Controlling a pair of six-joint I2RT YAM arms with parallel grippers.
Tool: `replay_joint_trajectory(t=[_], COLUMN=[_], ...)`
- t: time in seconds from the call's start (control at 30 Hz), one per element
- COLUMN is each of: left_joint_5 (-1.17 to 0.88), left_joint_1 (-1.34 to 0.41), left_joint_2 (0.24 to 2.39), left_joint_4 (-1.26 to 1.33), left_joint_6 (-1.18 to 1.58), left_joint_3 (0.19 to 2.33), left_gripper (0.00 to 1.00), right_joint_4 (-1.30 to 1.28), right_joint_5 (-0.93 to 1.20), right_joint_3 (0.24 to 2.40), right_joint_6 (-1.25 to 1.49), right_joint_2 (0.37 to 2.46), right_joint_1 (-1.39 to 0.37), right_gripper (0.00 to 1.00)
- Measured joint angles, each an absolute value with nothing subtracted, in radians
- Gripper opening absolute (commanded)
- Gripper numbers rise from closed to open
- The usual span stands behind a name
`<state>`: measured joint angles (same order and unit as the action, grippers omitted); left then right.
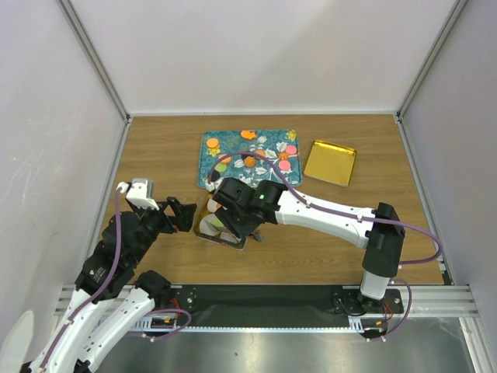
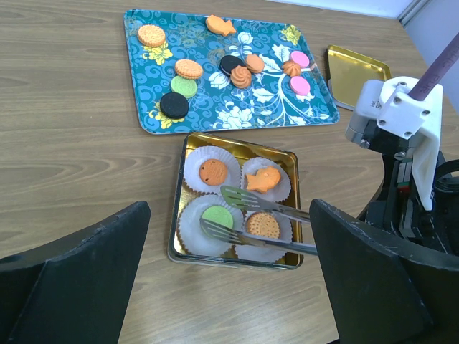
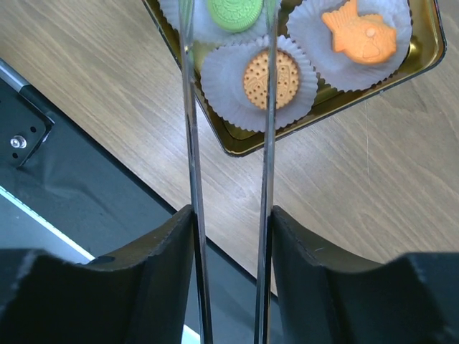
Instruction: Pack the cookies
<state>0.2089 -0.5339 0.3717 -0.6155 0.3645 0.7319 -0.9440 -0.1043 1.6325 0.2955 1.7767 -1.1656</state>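
Observation:
A gold tin (image 2: 176,215) holds paper cups with cookies: a round orange one (image 2: 213,172), a fish-shaped one (image 2: 263,179), a green one (image 2: 217,216) and a tan biscuit (image 2: 262,225). More cookies (image 2: 188,69) lie on the teal tray (image 2: 208,100). My right gripper (image 3: 231,222) holds metal tongs (image 3: 188,143). The tong blades (image 2: 244,197) stand spread on either side of the green cookie (image 3: 234,13), which lies in its cup. My left gripper (image 2: 229,287) hangs open and empty just short of the tin, seen left of it (image 1: 180,214) from above.
The tin's gold lid (image 1: 330,162) lies right of the tray (image 1: 250,155). The right arm (image 1: 318,211) stretches across the table over the tin (image 1: 221,235). White walls close in the table on three sides.

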Motion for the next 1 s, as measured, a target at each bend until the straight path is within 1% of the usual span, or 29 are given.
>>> replay_joint_trajectory(t=[0.17,0.4,0.53,0.6,0.77,0.87,1.0], left_joint_5=[0.209,0.209,0.208,0.208,0.207,0.203,0.189], left_joint_1=[-0.534,-0.534,-0.534,-0.534,-0.534,-0.534,-0.534], left_joint_2=[0.372,0.372,0.372,0.372,0.371,0.371,0.371], left_joint_4=[-0.616,-0.616,-0.616,-0.616,-0.616,-0.615,-0.613], left_joint_6=[0.364,0.364,0.364,0.364,0.364,0.364,0.363], left_joint_3=[0.732,0.732,0.732,0.732,0.732,0.732,0.731], left_gripper=[1.0,1.0,1.0,1.0,1.0,1.0,1.0], right_joint_4=[-0.934,-0.918,-0.904,-0.897,-0.872,-0.847,-0.81], right_joint_5=[-0.105,-0.099,-0.097,-0.097,-0.11,-0.123,-0.119], right_joint_3=[1.633,1.63,1.589,1.551,1.414,1.273,1.076], right_joint_6=[0.295,0.303,0.314,0.323,0.355,0.377,0.405], right_joint_2=[1.777,1.771,1.703,1.628,1.398,1.256,1.121], right_joint_1=[-1.166,-1.143,-1.082,-1.04,-0.822,-0.62,-0.294], right_gripper=[0.54,0.51,0.5,0.5,0.5,0.51,0.52])
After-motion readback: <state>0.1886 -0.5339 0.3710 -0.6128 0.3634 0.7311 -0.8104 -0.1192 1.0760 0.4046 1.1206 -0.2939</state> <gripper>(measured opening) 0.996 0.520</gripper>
